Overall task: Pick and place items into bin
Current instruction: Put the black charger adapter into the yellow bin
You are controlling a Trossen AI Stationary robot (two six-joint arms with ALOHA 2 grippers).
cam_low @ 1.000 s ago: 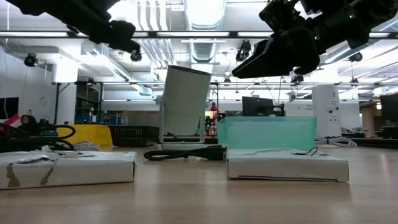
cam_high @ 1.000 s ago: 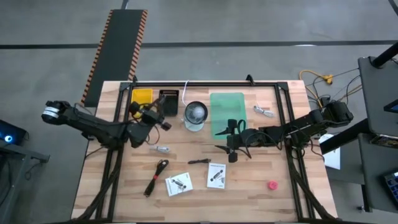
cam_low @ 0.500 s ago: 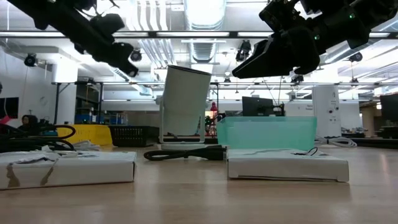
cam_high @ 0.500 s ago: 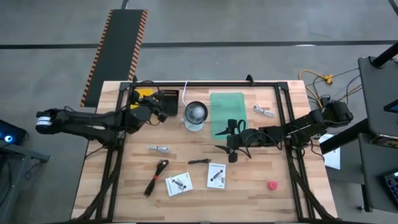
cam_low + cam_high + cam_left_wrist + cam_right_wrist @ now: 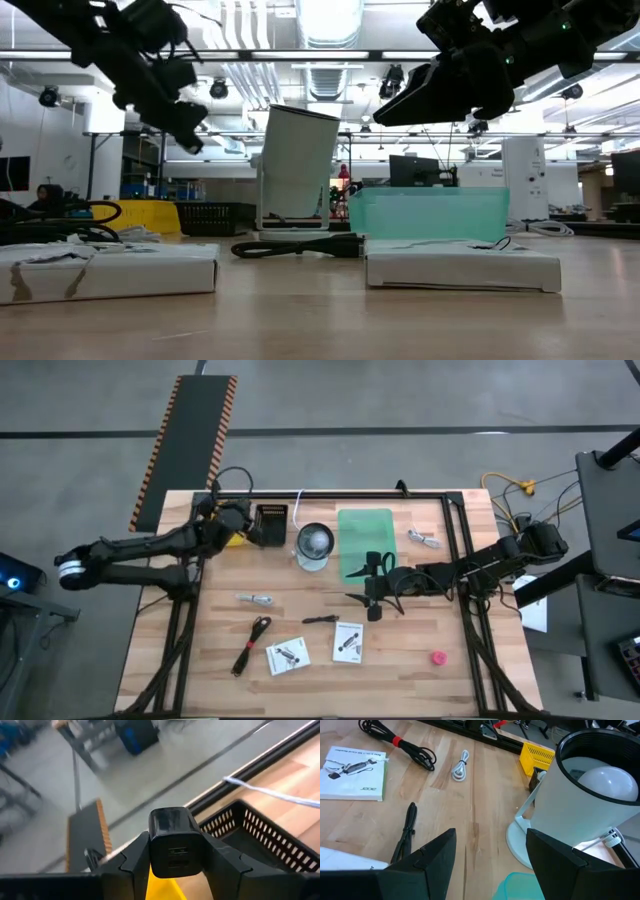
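Carrying a small black charger block [image 5: 175, 842], clamped between its fingers, the left gripper [image 5: 236, 520] is held above the far-left corner of the table [image 5: 450, 680], over the yellow bin [image 5: 162, 887] and beside the black basket [image 5: 271, 520]. A release made off-centre could drop the block onto the shared rim or into the wrong container. The right gripper [image 5: 372, 592] waits, fingers spread and empty, near the green bin [image 5: 364, 535].

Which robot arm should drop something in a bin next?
Probably the left. Its gripper already holds a black charger right by the yellow bin and black bin. The right gripper is open and holds nothing.
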